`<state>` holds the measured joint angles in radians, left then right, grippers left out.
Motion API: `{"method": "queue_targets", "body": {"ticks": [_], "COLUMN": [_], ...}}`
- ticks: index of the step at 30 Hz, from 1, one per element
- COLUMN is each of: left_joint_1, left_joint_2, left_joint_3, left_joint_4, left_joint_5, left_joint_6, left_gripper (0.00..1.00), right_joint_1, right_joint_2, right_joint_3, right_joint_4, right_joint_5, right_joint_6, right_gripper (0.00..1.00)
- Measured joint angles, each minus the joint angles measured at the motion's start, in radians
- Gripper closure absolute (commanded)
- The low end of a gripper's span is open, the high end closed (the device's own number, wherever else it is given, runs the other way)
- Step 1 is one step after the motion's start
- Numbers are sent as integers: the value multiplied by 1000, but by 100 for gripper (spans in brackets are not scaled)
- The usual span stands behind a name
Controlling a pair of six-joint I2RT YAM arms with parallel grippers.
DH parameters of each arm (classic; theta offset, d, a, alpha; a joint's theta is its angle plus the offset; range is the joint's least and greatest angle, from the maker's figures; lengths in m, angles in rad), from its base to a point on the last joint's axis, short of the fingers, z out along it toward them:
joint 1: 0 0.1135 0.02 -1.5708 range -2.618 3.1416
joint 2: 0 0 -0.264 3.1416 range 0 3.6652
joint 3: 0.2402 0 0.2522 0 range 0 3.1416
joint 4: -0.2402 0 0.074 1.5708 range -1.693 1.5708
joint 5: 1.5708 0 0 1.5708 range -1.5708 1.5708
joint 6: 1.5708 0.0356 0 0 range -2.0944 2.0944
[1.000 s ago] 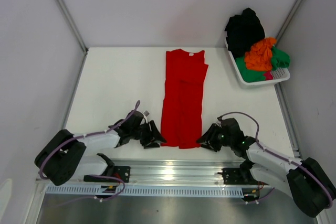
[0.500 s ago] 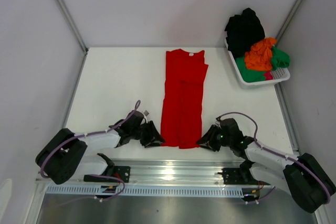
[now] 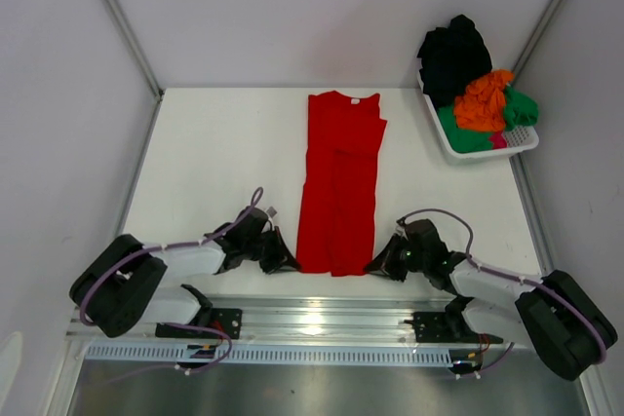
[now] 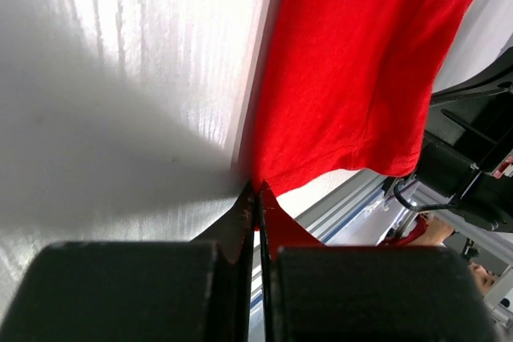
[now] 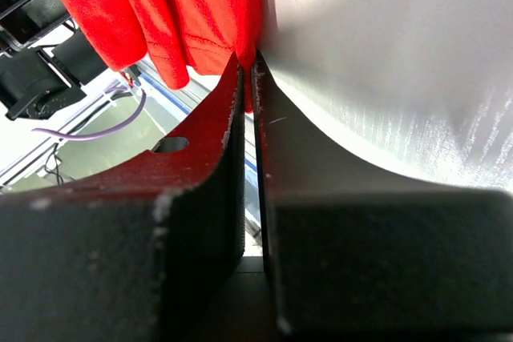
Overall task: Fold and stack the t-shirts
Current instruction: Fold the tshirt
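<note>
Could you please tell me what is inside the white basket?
The basket holds a black t-shirt at the far end, an orange t-shirt over a green t-shirt, and a sliver of pink cloth by the near rim. Anything beneath them is hidden.

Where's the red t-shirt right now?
In the top view the red t-shirt lies flat mid-table, near corners pinched by the left gripper and right gripper.

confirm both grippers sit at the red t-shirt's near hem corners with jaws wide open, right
Not open: the wrist views show the left gripper and right gripper shut, each pinching a near hem corner of the red t-shirt.
</note>
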<state>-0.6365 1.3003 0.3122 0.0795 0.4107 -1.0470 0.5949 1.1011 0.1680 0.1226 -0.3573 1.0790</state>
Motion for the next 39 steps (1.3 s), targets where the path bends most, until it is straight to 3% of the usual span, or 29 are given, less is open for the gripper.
{"method": "queue_targets", "body": {"ticks": [5, 12, 19, 29, 39], "left_joint_1": [0, -6, -116, -151, -157], "left_joint_2": [-54, -194, -233, -307, -453], "left_joint_3": [5, -8, -59, -82, 4], "left_joint_4": [-79, -190, -195, -209, -352], "left_joint_5": [-32, -77, -95, -124, -164], "left_joint_6": [33, 61, 24, -23, -17], "left_gripper": [99, 99, 99, 99, 99], "right_joint_1": [5, 10, 11, 12, 13], "right_joint_2": [-10, -130, -214, -259, -380], "right_joint_3": [10, 17, 18, 1, 18], "right_joint_4": [-24, -193, -312, -343, -441], "right_joint_5": [-2, 29, 35, 10, 2], "right_joint_6": [-23, -75, -90, -90, -94], "right_gripper": [100, 100, 100, 100, 100]}}
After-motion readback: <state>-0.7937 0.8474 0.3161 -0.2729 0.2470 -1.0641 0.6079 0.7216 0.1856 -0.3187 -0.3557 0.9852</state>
